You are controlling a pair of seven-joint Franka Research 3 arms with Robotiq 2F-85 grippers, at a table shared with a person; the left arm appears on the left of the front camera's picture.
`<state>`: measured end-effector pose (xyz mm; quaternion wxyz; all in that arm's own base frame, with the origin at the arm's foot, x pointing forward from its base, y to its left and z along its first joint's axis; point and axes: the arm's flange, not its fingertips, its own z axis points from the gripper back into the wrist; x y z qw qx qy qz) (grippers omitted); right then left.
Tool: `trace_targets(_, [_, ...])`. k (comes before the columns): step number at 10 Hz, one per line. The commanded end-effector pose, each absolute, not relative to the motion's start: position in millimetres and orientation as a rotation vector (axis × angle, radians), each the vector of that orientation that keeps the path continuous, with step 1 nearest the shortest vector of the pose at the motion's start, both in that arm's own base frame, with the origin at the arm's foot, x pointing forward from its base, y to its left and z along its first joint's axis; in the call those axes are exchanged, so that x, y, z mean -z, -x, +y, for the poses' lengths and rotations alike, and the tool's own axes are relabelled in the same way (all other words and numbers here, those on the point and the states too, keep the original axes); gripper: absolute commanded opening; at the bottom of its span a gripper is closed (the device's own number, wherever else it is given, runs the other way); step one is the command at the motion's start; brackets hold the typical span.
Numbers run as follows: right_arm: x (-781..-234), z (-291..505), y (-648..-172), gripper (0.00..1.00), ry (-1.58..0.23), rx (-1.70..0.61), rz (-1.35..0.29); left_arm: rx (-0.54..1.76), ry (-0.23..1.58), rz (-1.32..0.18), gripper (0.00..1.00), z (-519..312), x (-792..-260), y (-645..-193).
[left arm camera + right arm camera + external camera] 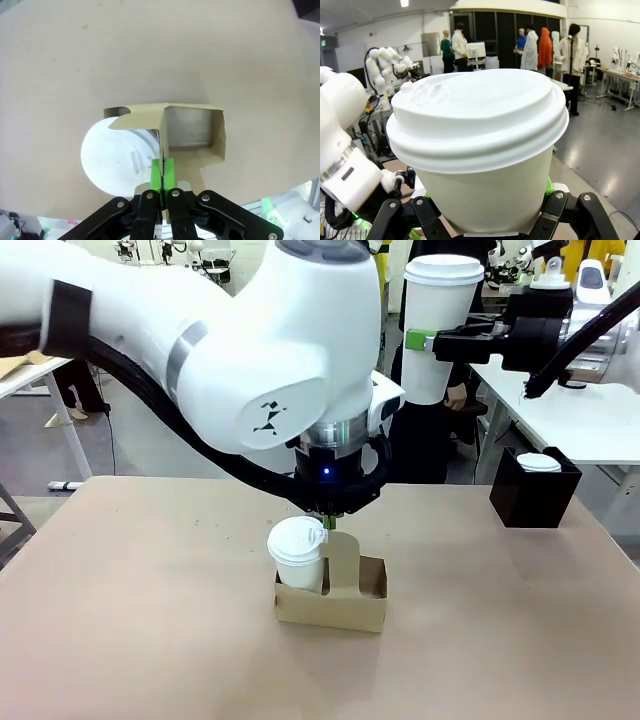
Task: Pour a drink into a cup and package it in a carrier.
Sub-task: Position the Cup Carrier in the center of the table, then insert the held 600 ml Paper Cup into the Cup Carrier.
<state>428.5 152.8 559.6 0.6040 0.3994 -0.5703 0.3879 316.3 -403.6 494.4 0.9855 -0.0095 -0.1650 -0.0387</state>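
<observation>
The brown cardboard carrier (335, 598) stands mid-table. My left gripper (330, 523) comes straight down on its upright handle tab. Its green pads (156, 172) are shut on the tab's top edge. A white lidded cup (297, 552) sits in the carrier's left pocket (117, 157); the other pocket (192, 131) is empty. My right gripper (432, 340) is shut on a second lidded white cup (438, 325), held upright high above the table's far right. That cup (480, 145) is close up between my right fingers (395, 220). The drink is hidden.
A black square box (535, 490) with a white lid (538, 462) on top stands at the table's right far edge. A person in dark clothes (420, 435) stands beyond the far side. Bare tabletop (130, 600) lies left and in front of the carrier.
</observation>
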Motion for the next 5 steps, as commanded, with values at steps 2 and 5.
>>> trace_targets(2, [-562, 154, -428, 0.81, -0.930, -0.899, -1.325, 0.078, 0.019, -0.332, 0.02, -404, -494, -316])
trace_targets(5, [-562, 154, -428, 0.81, -0.930, -0.899, -1.325, 0.078, 0.019, -0.332, 0.02, -404, -494, -316])
